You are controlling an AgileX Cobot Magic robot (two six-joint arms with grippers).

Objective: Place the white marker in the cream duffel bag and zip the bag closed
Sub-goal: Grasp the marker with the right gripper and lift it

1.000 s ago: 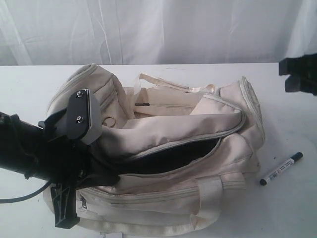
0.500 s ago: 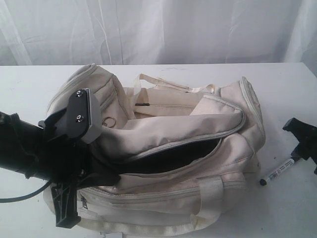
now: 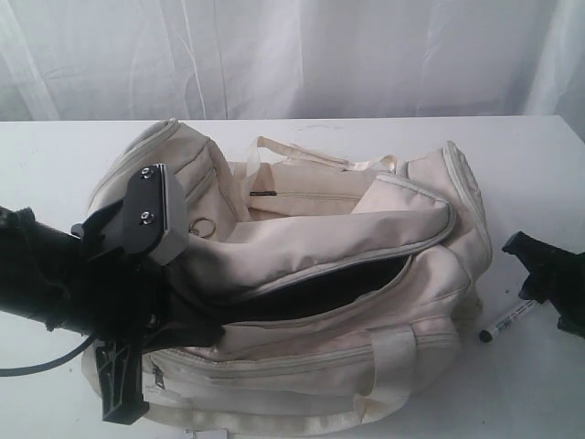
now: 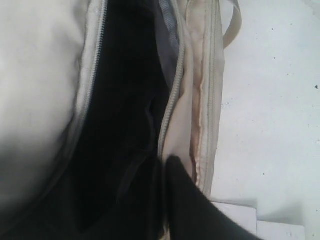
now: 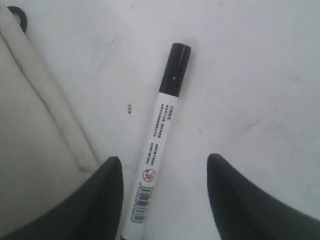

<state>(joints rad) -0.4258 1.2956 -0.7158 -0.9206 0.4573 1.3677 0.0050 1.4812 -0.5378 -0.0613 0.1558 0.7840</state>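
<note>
The cream duffel bag [image 3: 320, 242] lies across the table with its top zipper open and its dark inside showing. My left gripper [image 3: 208, 331] is at the left end of that opening, shut on the front zipper edge [image 4: 172, 107]; its fingers [image 4: 185, 200] are pressed together there. The white marker [image 3: 508, 318] lies on the table right of the bag. My right gripper [image 3: 548, 279] hovers low over it, open. In the right wrist view the marker [image 5: 159, 135] lies between the two fingertips, nearer one of them, its dark cap pointing away. The fingers are not touching it.
The white table [image 3: 539, 165] runs on to the right and behind the bag, with a white curtain [image 3: 292, 55] at the back. The bag's end and webbing strap [image 5: 47, 100] lie close beside the marker. A metal ring pull [image 3: 203, 226] hangs near the left arm.
The right gripper came down from the upper right edge and now covers the marker's far end. The left gripper and the bag have stayed put.
</note>
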